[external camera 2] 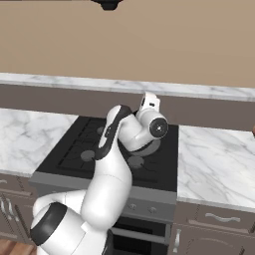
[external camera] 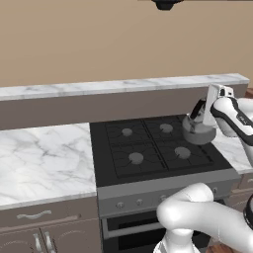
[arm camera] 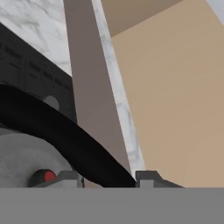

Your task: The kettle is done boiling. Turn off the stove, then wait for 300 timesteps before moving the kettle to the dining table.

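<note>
The small grey kettle [external camera: 199, 132] is at the back right corner of the black stove [external camera: 133, 158], near its right edge. My gripper [external camera: 203, 112] reaches it from the side, shut on the kettle's black arched handle [arm camera: 65, 131]. In the hand view the handle runs between the two fingertips [arm camera: 146, 179], with the grey kettle body [arm camera: 22, 157] and its red-tipped lid knob [arm camera: 43, 176] at lower left. In the right base view my arm hides most of the kettle [external camera 2: 149, 148]. Whether it rests on the grate or hangs just above it I cannot tell. The dining table is out of view.
Marble counter flanks the stove on the left [external camera: 44, 158] and on the right [external camera 2: 214, 164]. A narrow raised marble ledge [external camera: 123, 86] runs behind the cooktop in front of a tan wall. The grey front panel with small knobs [external camera: 138, 200] lies below the burners.
</note>
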